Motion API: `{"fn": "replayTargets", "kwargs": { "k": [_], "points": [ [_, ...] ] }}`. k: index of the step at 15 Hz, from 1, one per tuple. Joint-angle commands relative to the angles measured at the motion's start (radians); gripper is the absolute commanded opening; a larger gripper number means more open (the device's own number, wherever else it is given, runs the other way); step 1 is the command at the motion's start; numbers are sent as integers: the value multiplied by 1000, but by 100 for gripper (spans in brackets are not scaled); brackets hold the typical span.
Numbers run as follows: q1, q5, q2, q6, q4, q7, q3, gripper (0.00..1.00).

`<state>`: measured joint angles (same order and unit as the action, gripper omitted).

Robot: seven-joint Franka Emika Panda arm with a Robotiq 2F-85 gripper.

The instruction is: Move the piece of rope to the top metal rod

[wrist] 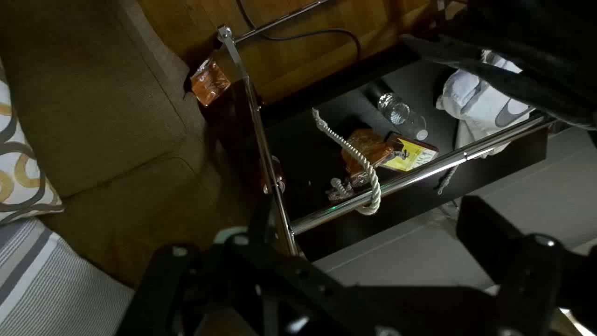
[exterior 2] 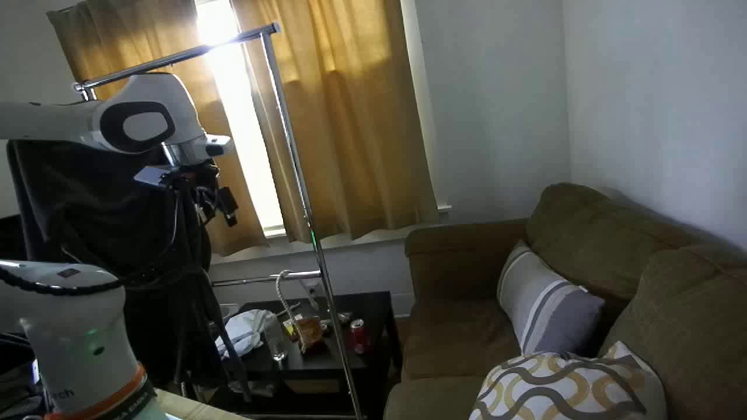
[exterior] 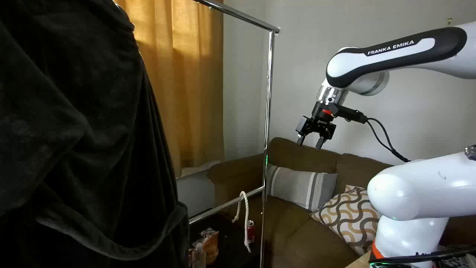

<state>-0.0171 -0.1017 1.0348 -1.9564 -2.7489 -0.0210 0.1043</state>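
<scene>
The piece of rope, white and twisted, is draped over the lower horizontal bar of the rack, its ends hanging down; it shows in both exterior views, as rope (exterior: 245,219) and rope (exterior 2: 284,297), and as rope (wrist: 357,156) in the wrist view. Above it runs the top metal rod (exterior: 241,15), a bare silver rail in an exterior view; the wrist view does not include it. My gripper (exterior: 309,143) hangs pointing down beside the rack, below the top rod's height and above the lower bar. Its fingers are spread wide with nothing held, and it is apart from the rope.
The rack's vertical post (exterior: 269,104) stands between gripper and curtain. A dark robe (exterior: 85,130) hangs at the rack. Beneath the lower bar, a black table (exterior 2: 376,309) bears a red can (exterior 2: 359,336), a glass and packets. A brown sofa (exterior 2: 455,326) with cushions stands alongside.
</scene>
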Motion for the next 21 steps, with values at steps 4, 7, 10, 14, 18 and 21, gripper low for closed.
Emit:
{"fn": "replayTargets", "kwargs": {
  "k": [4,7,10,14,18,21],
  "points": [
    [-13,-11,-2,4,3,10,-10,100],
    [-13,-11,-2,4,3,10,-10,100],
    [-13,-11,-2,4,3,10,-10,100],
    [-20,-18,-139,-17,30,13,21,100],
    [6,-20,-359,-88,74,47,24,100],
    [61,-30,-522,-206,111,152,20,100]
  ]
}}
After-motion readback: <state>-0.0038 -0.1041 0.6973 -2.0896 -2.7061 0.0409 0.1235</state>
